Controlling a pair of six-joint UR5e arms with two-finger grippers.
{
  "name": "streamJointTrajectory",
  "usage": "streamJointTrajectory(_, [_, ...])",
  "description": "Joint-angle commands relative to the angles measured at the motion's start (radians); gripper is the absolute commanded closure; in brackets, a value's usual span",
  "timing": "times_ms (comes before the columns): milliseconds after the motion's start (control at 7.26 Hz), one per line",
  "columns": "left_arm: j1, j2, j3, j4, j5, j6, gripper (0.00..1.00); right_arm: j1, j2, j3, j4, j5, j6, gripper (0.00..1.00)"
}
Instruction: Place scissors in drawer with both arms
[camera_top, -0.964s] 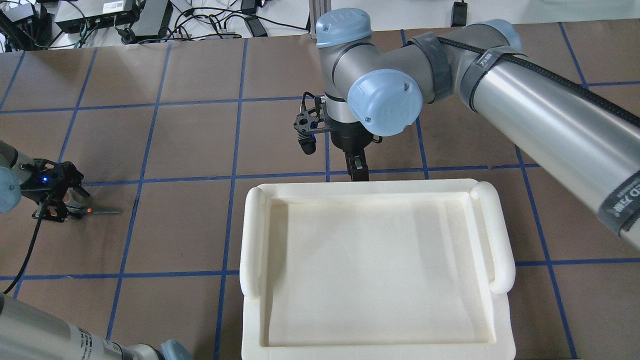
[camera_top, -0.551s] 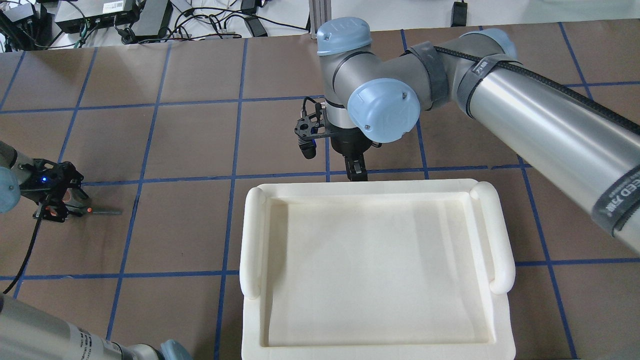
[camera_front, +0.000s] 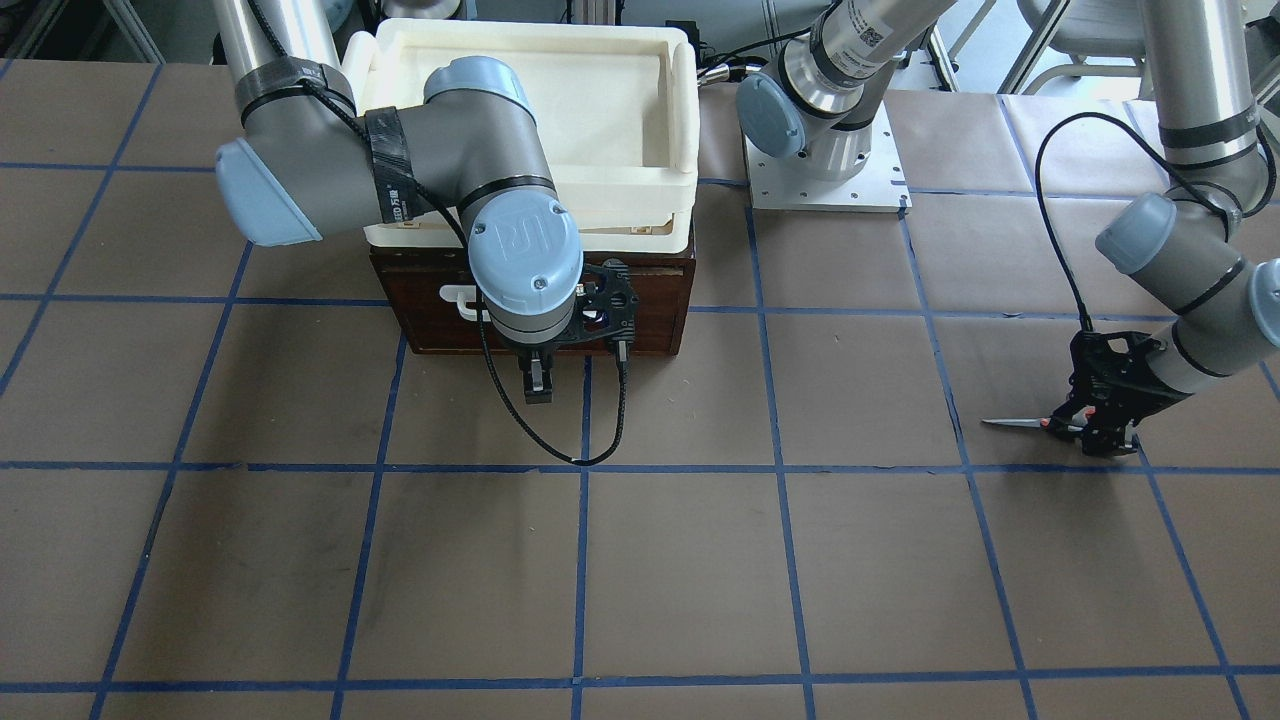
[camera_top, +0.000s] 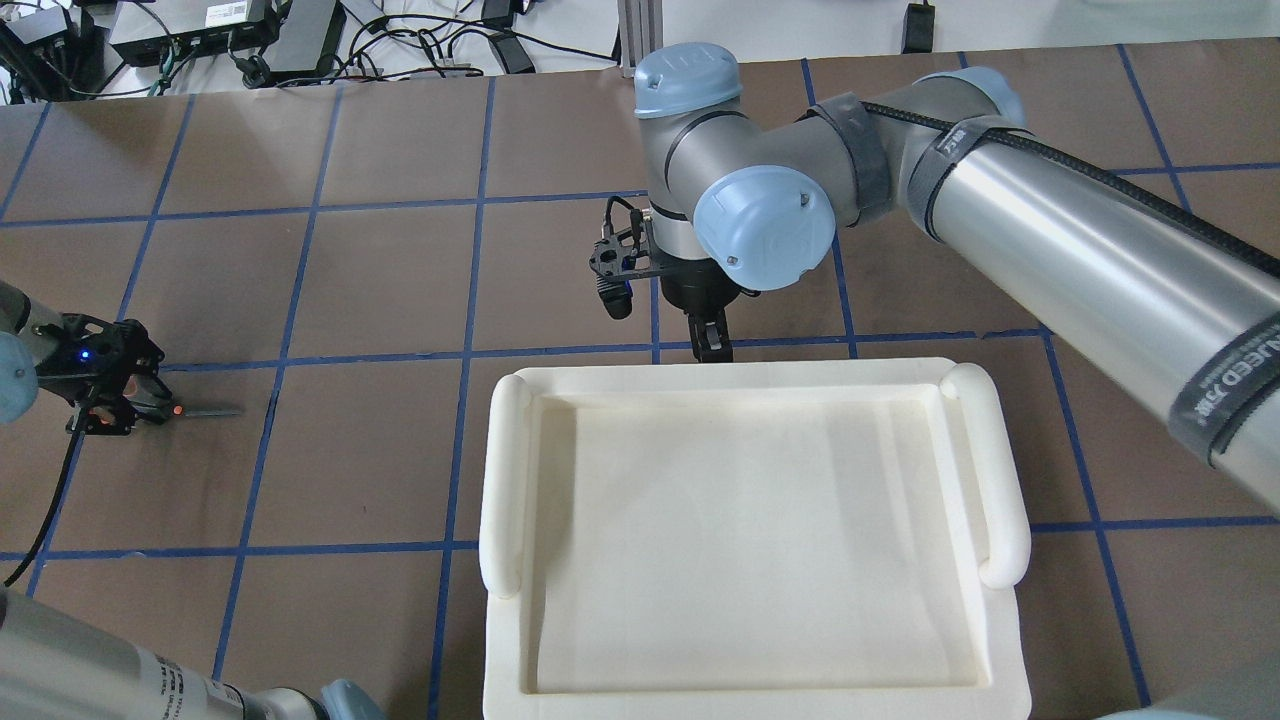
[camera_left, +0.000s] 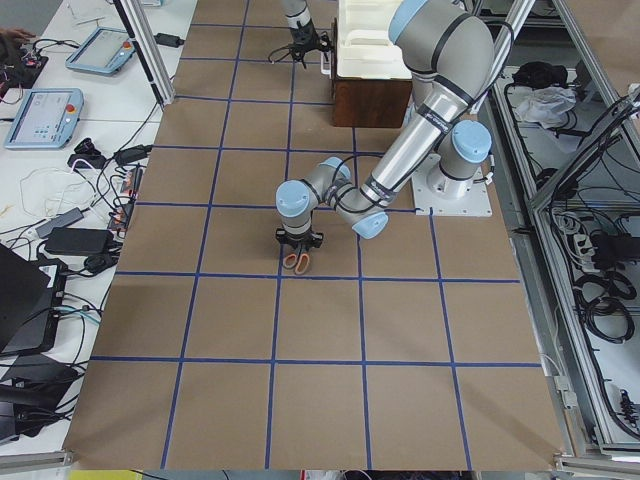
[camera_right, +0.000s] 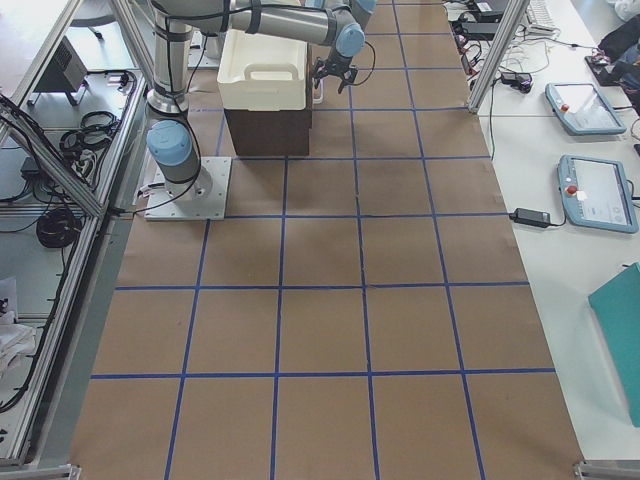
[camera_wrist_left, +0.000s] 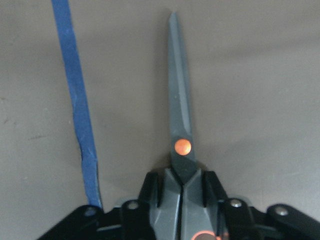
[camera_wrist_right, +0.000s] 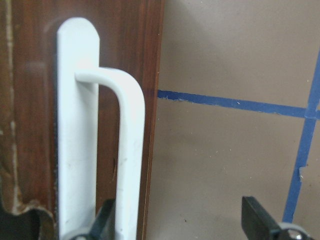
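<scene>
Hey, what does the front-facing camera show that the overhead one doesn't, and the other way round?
Only front-facing: the dark brown drawer with its white handle, closed, sitting under the cream tray, which hides it from above. Only overhead: the tray's whole inside, plus the cables and boxes beyond the table's far edge. Both: the right gripper by the tray's front edge, and the left gripper closing on the scissors, blades pointing toward the robot's right.

Cream tray (camera_front: 682, 120) covers the drawer's (camera_front: 655, 305) top; its front faces open table (camera_front: 700, 550).
</scene>
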Motion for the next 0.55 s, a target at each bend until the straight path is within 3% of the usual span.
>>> streamJointTrajectory(0, [-0.003, 0.006, 0.027, 0.003, -0.007, 0.0, 0.8, 0.0, 0.001, 0.0, -0.005, -0.008, 0.002, 0.37])
streamJointTrajectory(413, [-0.018, 0.027, 0.072, -0.018, -0.001, -0.009, 0.86, 0.0, -0.005, -0.014, -0.026, -0.013, 0.005, 0.61])
